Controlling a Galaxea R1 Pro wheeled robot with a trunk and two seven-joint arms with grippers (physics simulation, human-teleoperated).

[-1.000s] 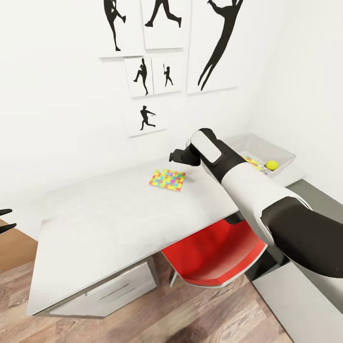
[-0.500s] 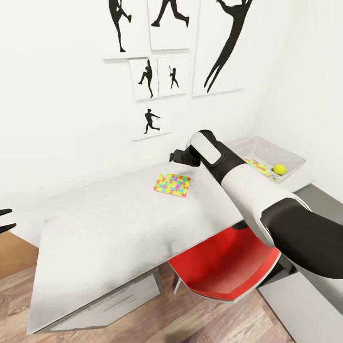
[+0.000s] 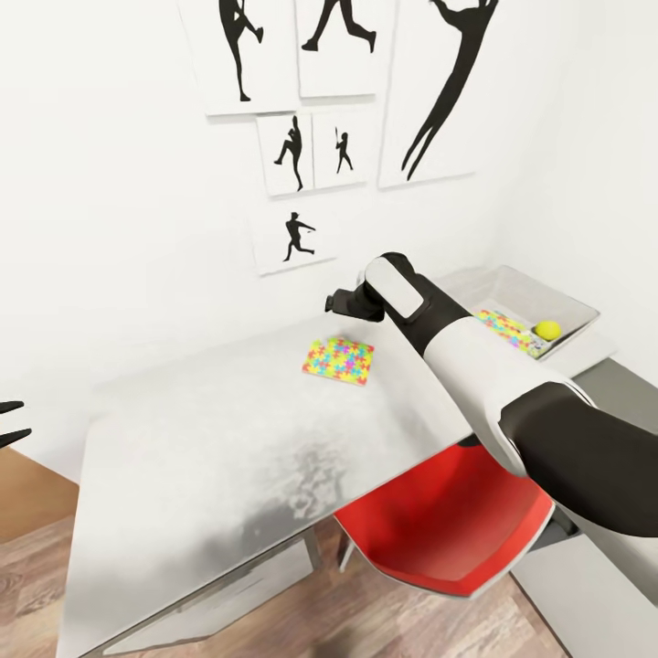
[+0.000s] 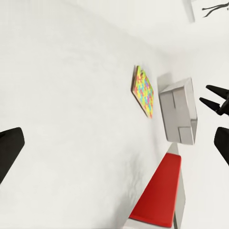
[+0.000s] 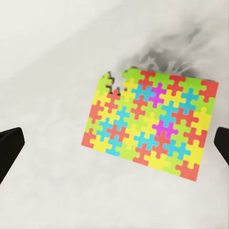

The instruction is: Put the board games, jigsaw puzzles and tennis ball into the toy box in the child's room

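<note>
Right gripper (image 3: 331, 302), fingers wide, hangs just above the puzzle (image 3: 340, 359), far nearer than the left gripper (image 3: 11, 422), also spread.

We see a red chair (image 3: 448, 530) tucked partly under the desktop, its seat glossy. Black silhouette pictures (image 3: 302, 151) of dancers and athletes hang on the white wall (image 3: 110, 228). Wood-plank floor (image 3: 37, 585) shows at the lower left.
</note>
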